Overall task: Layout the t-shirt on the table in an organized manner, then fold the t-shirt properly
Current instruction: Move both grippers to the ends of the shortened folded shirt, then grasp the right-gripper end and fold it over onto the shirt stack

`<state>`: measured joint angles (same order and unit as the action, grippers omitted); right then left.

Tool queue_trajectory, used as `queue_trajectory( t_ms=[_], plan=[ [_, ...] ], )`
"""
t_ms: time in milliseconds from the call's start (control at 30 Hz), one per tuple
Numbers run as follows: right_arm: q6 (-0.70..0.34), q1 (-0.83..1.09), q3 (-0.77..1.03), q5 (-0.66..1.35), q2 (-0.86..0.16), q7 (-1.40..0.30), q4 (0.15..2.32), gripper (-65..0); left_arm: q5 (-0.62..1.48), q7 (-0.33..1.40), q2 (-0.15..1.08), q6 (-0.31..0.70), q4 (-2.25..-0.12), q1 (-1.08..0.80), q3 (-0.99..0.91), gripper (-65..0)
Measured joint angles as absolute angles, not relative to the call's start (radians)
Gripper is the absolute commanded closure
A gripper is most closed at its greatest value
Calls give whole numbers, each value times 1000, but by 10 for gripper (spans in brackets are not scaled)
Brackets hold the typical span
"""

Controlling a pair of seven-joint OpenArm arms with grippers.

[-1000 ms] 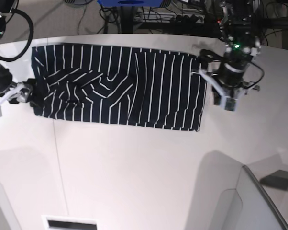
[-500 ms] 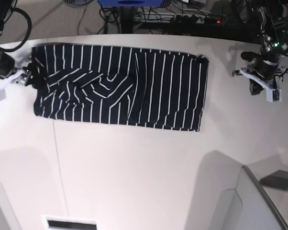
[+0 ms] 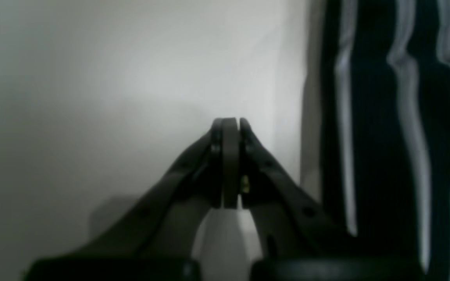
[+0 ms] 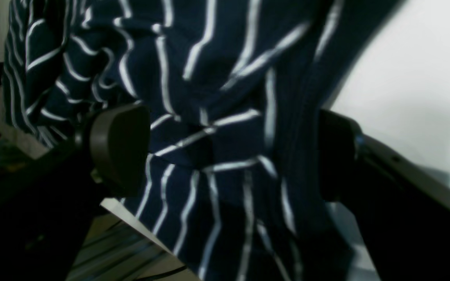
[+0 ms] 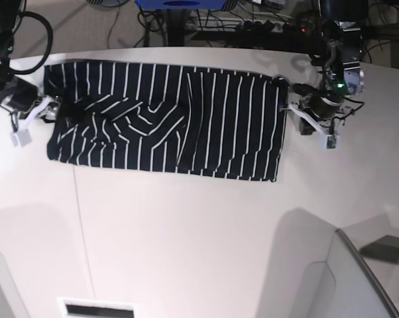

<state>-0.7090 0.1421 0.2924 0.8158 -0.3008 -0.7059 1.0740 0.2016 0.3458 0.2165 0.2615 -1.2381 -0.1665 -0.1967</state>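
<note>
The shirt (image 5: 166,119) lies spread as a wide dark rectangle with thin white stripes on the tabletop (image 5: 186,238), along its far edge, reaching from near the far left corner toward the far right. The right half of the cloth is fairly flat, its stripes running straight from the far edge toward the near one. The left half is rumpled: stripes bend diagonally across several folds.

The left pincer (image 5: 317,126) sits over bare tabletop just beside the shirt's right edge, apart from the cloth. In the left wrist view this pincer (image 3: 231,125) is clenched, its two dark fingers (image 3: 217,156) pressed together with nothing between them; the shirt (image 3: 397,136) fills the right side of that view, and the pale tabletop (image 3: 111,78) fills the rest.

The right pincer (image 5: 34,119) is at the shirt's left edge, near the far left corner of the tabletop. In the right wrist view this pincer (image 4: 233,156) is released, with its fingers (image 4: 119,148) set wide apart and a bunched fold of the shirt (image 4: 217,97) lying between them. Whether the pads touch the cloth cannot be told. A strip of tabletop (image 4: 412,78) shows at the upper right of that view.
</note>
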Motion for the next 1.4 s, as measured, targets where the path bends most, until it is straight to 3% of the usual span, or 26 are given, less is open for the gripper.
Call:
queue_trajectory(
  t_ms=[300,500,833,1100,1300,1400],
  plan=[
    [-717,136,284,827,-274,-705,1073,-590,216,268,211,276,-1193,-144,-116,0],
    [-712,108,283,810,-273,-725,1041,-443,217,253,211,276,-1176,-136,-112,0],
    [-724,64,187,839,-268,-697,989,-428,210,258,166,269,-1173,-117,-110,0],
    [-712,59,183,812,-268,-727,979,-138,209,249,171,261,-1173,-117,-65,0],
    [-704,50,175,801,-271,-749,980,-11,212,238,161,262,-1174,-113,1,0],
    [-704,46,173,797,-274,-755,980,-6,213,234,168,261,-1174,-109,43,0]
  ],
)
